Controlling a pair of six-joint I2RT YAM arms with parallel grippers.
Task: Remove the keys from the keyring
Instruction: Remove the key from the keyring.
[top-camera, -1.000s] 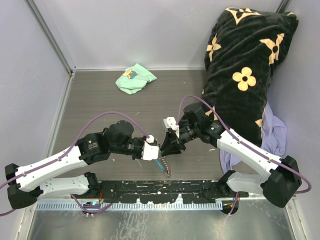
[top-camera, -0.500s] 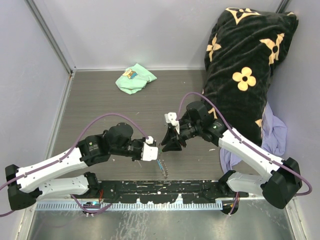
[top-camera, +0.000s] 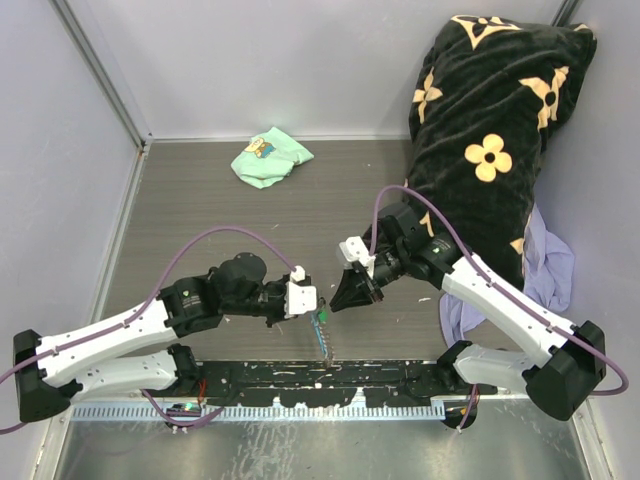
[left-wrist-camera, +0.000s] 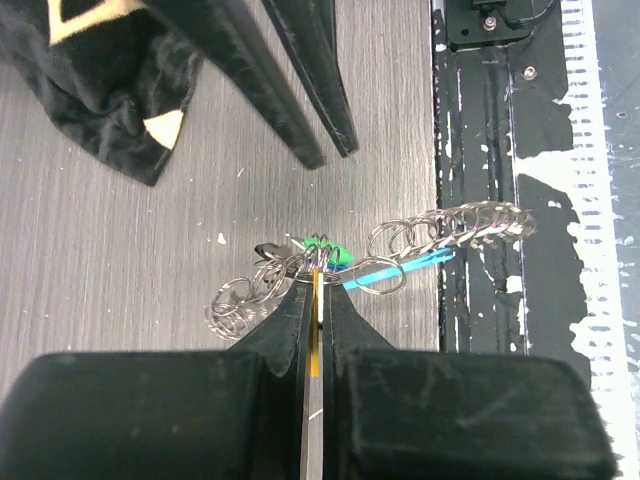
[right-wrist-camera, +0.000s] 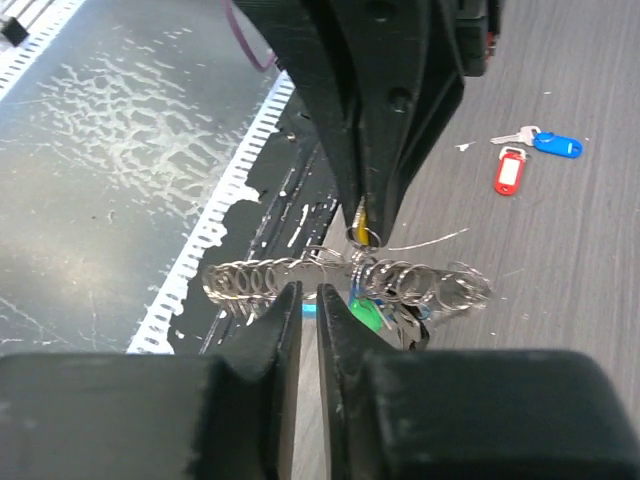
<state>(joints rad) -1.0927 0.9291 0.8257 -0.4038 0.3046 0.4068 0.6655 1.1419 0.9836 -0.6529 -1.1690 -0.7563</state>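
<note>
The keyring (left-wrist-camera: 385, 282), a silvery ring with a grey link chain (left-wrist-camera: 450, 225) and a sky-blue fob (left-wrist-camera: 405, 270), hangs well above the table near the front edge. My left gripper (left-wrist-camera: 315, 288) is shut on a yellowish tag (left-wrist-camera: 317, 340) at the ring, beside a green-tagged key (left-wrist-camera: 322, 246). In the right wrist view my right gripper (right-wrist-camera: 308, 292) sits right at the chain (right-wrist-camera: 250, 278), jaws a narrow slit apart with nothing seen between them. Two keys lie loose on the table, one red-tagged (right-wrist-camera: 509, 172) and one blue-tagged (right-wrist-camera: 556, 144). From above, the keyring (top-camera: 324, 335) dangles between the two grippers.
A black flowered blanket (top-camera: 490, 130) fills the back right, with a lavender cloth (top-camera: 550, 270) under it. A mint-green cloth (top-camera: 268, 158) lies at the back centre. The black mounting rail (top-camera: 320, 378) runs along the near edge, right below the keyring.
My right gripper has shifted slightly right, and its jaws have narrowed. My left gripper has lowered slightly, still gripping at the ring.
</note>
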